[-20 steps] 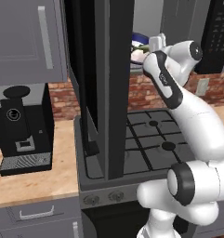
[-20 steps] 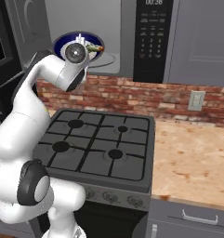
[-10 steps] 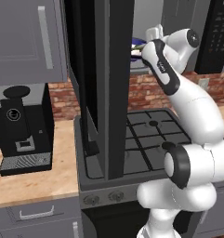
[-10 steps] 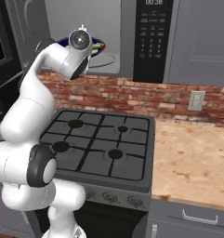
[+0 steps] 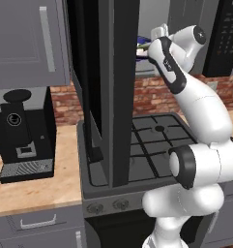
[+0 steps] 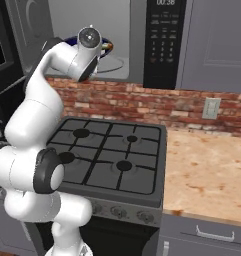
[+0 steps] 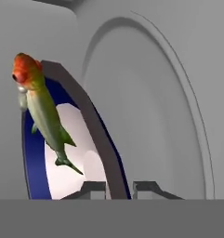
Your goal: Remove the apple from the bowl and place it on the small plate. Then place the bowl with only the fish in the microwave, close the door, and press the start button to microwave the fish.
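My gripper (image 7: pixel 117 188) is shut on the rim of the dark blue bowl (image 7: pixel 92 124), with one fingertip on each side of it. Across the bowl's white inside lies the yellow-green fish (image 7: pixel 44 110), its orange head towards the top of the hand view. The bowl (image 6: pixel 107 47) is held inside the open microwave (image 6: pixel 162 42), just above the round glass turntable (image 6: pixel 115 64). In the left base view the open door (image 5: pixel 113 87) stands edge-on before the stove, and the bowl (image 5: pixel 144 46) peeks out beside my hand. The apple and the small plate are out of view.
A gas stove (image 6: pixel 109 155) lies below the microwave, with a brick backsplash (image 6: pixel 142 102) behind it. A wooden counter (image 6: pixel 207 170) runs to the right. On the left counter stands a black coffee machine (image 5: pixel 21 131), under a grey cabinet (image 5: pixel 31 38).
My hand has risen and carried the bowl with the fish further into the microwave cavity. The door has stayed open.
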{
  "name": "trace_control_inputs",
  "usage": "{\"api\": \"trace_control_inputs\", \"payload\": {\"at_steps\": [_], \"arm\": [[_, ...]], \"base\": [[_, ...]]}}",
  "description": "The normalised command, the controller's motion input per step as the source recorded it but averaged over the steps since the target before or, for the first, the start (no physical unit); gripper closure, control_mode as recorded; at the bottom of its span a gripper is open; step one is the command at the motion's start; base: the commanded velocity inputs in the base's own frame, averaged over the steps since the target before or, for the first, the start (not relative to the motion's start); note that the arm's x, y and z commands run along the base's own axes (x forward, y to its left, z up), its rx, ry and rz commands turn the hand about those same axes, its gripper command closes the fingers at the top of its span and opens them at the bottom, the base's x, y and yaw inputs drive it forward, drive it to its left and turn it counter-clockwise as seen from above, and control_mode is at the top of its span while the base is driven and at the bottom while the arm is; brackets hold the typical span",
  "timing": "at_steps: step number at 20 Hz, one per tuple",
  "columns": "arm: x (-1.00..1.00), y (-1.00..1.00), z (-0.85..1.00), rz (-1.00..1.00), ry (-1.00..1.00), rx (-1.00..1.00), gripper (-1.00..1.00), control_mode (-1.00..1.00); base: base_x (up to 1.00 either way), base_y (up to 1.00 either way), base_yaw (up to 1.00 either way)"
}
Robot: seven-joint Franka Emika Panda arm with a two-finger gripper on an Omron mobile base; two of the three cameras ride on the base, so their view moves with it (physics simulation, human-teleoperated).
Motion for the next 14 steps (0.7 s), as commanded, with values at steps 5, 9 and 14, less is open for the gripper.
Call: {"api": "trace_control_inputs", "payload": {"at_steps": [5,9,14], "arm": [[-0.03,0.0,-0.01,0.0,-0.03,0.0,-1.0,-1.0],[-0.32,0.0,0.0,0.0,-0.13,0.0,-1.0,-1.0],[-0.77,-0.07,0.15,0.0,-0.21,0.0,-1.0,-1.0]], "base": [[0.0,0.0,0.0],[0.0,0.0,0.0],[0.0,0.0,0.0]]}}
